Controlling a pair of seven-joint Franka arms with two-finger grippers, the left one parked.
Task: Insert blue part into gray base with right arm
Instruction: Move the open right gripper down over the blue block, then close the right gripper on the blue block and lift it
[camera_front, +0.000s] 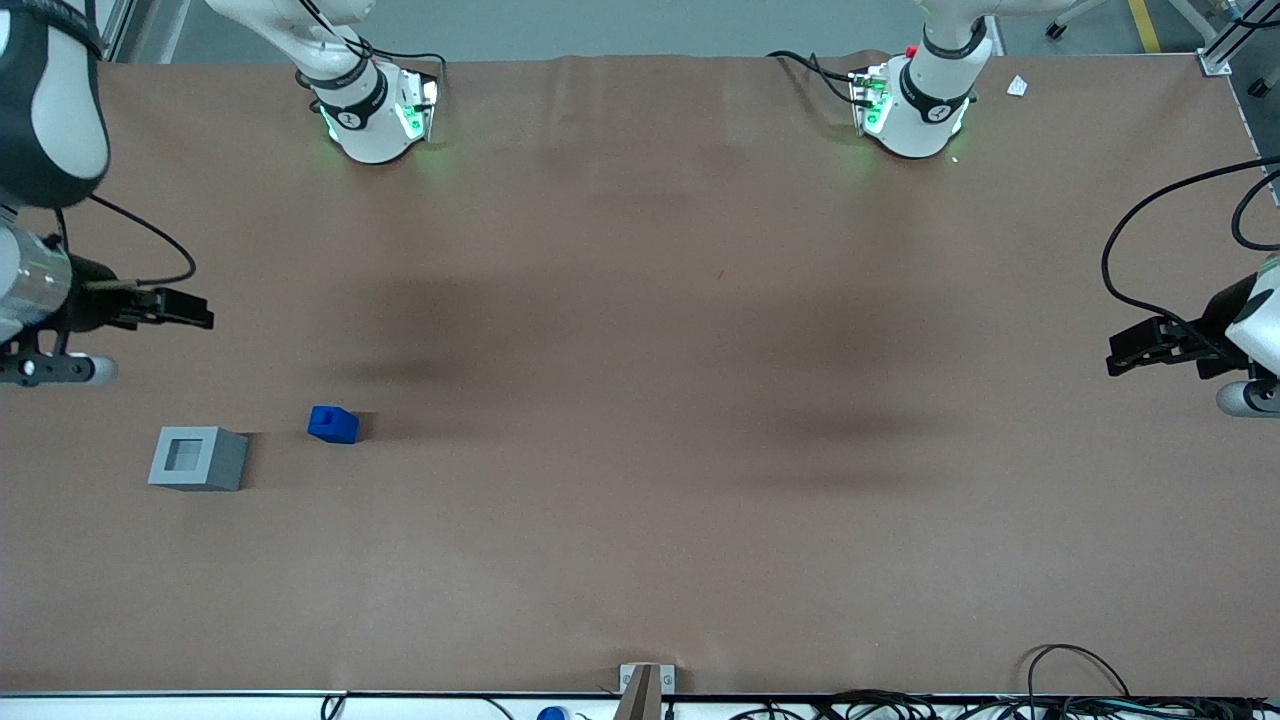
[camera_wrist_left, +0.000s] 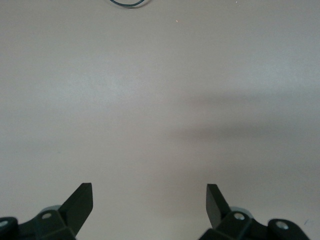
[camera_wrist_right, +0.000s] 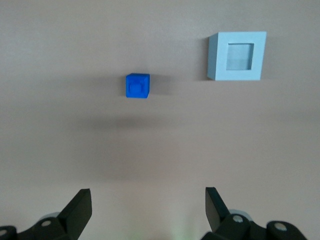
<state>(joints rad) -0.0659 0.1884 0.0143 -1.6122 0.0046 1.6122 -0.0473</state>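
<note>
**A:** Status: right arm's gripper (camera_wrist_right: 145, 205) is up above the surface (camera_front: 640, 560), jaws apart, nothing between them. In the front view it hangs near the working arm's end edge of the surface (camera_front: 185, 308), farther from the front camera than both parts.

**B:** Where's the blue part?

**A:** Blue part (camera_front: 333, 424) is lying on the surface, near the working arm's end. Gray base (camera_front: 198, 458) sits beside it, apart with a clear gap between them, base closer to that end edge and slightly nearer the front camera. Recess in the base faces up (looks empty).

**B:** So nothing started?

**A:** My read: pick not yet begun. Descend, grasp, carry over, insert are all still to do.

**B:** Risks?

**A:** Three. One: part is small, so an off-centre descent means a fingertip lands on it or nudges it sideways instead of straddling it. Two: it has a stepped end, and I can't tell for sure which way that end points. Grab it in the wrong orientation and it jams on the recess rim. Three: base looks loose on the surface, so a skewed insertion could push or tip it rather than seat the part.
</note>
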